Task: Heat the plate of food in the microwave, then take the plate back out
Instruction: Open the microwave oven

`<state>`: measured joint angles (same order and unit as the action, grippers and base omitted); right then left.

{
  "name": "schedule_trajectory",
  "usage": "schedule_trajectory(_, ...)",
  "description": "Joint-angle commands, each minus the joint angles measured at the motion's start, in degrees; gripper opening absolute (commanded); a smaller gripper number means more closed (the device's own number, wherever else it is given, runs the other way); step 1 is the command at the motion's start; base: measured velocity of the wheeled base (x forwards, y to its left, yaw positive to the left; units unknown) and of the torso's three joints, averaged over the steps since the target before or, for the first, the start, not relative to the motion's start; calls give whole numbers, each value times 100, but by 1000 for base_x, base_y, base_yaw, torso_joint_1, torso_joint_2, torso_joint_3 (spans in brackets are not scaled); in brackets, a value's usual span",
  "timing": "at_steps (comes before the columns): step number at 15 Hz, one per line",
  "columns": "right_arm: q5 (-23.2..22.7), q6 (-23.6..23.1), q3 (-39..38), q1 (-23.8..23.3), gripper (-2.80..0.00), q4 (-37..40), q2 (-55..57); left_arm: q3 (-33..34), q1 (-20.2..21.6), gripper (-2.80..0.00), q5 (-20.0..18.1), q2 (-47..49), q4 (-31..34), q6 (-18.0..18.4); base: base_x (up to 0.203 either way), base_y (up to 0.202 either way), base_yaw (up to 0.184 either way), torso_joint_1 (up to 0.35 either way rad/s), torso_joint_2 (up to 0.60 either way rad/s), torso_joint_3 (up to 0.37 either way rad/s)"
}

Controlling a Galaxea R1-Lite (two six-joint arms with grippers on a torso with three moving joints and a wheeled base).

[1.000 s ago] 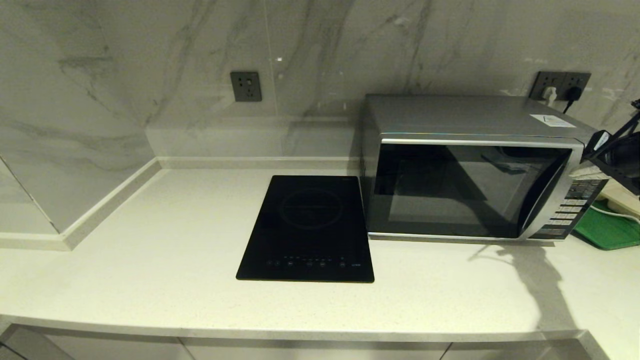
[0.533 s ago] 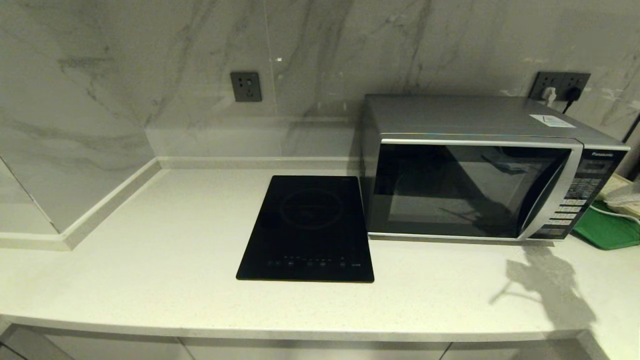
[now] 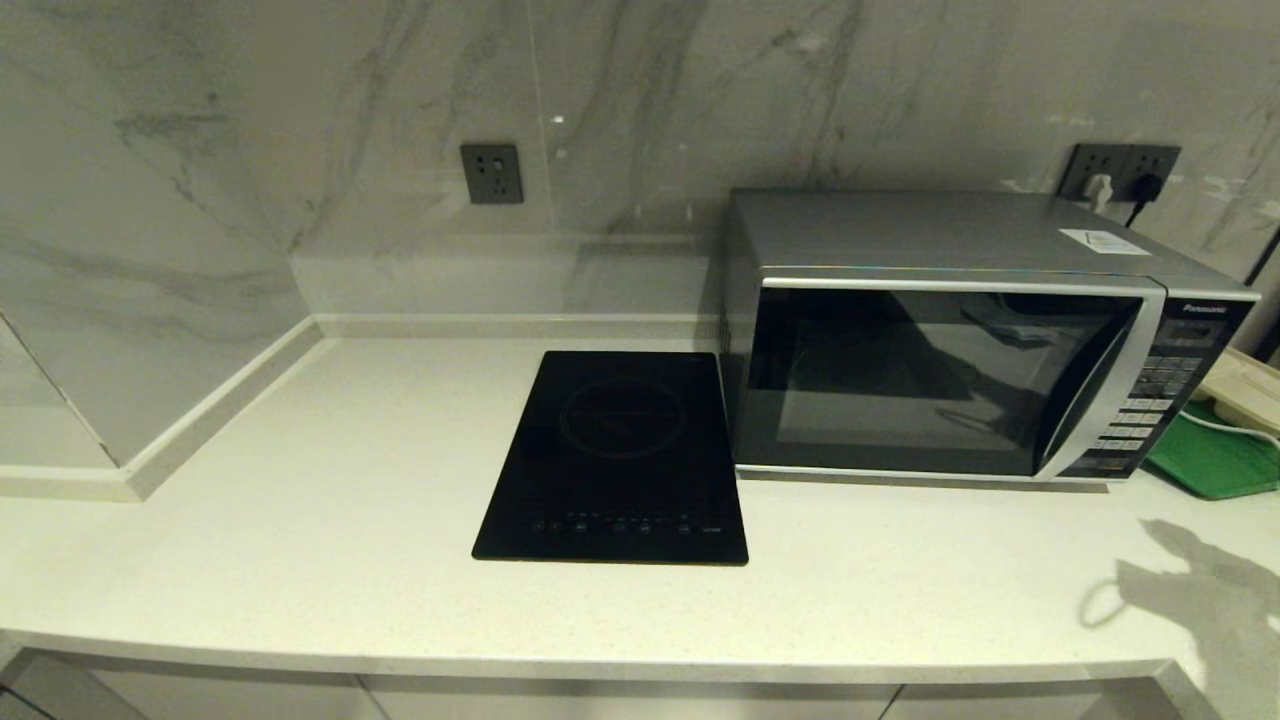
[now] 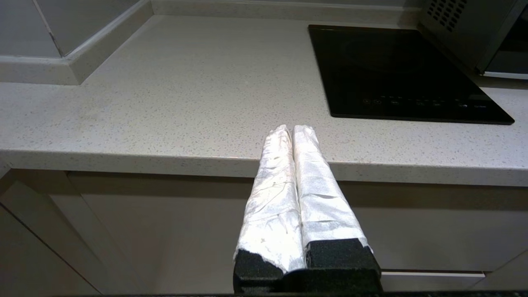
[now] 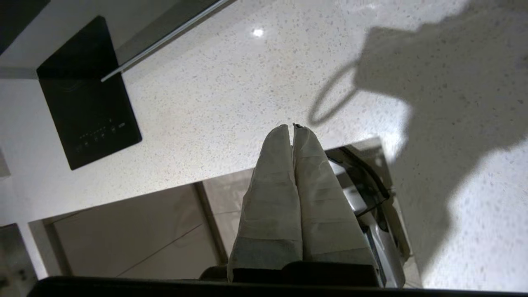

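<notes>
The microwave [image 3: 950,370] stands at the back right of the counter with its dark glass door closed; its left side also shows in the left wrist view [image 4: 466,29]. The plate of food is out of view. Neither arm shows in the head view; only the right arm's shadow lies on the counter's front right corner. My right gripper [image 5: 292,127] is shut and empty, hanging over the counter's front edge. My left gripper [image 4: 292,128] is shut and empty too, parked low in front of the counter edge, left of the hob.
A flat black induction hob [image 3: 620,455] lies just left of the microwave. A green tray [image 3: 1210,460] with a cream object [image 3: 1245,385] on it sits to the microwave's right. Marble wall with sockets [image 3: 491,172] closes the back; a raised ledge [image 3: 220,400] bounds the left.
The right arm was at the microwave's keypad a second ago and has pulled back out of the head view. Its shadow has slid to the counter's front right corner.
</notes>
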<state>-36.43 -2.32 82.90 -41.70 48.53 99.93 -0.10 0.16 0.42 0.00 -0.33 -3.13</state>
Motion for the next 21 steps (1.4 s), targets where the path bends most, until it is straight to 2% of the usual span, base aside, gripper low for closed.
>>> schedule_trajectory(1,-285,-20,0,-51,-280,-290,802,1,2,-280,2,0,-3,-3,0,0,0,0,0,0)
schedule_trajectory(6,-1803,23,268,-161,-280,-604,2281,1,2,-280,2,0,-3,-3,0,0,0,0,0,0)
schedule_trajectory(9,-2292,21,503,-221,-280,-1183,3161,1,2,-280,2,0,-3,-3,0,0,0,0,0,0)
schedule_trajectory(12,-2429,-9,974,-237,-280,-1515,3832,1,2,-280,2,0,-3,-3,0,0,0,0,0,0)
schedule_trajectory(16,-2634,-2,1671,-97,-280,-1526,4138,1,2,-280,2,0,-3,-3,0,0,0,0,0,0)
schedule_trajectory(21,-2901,21,1994,99,-280,-1522,4284,1,2,-280,2,0,-3,-3,0,0,0,0,0,0)
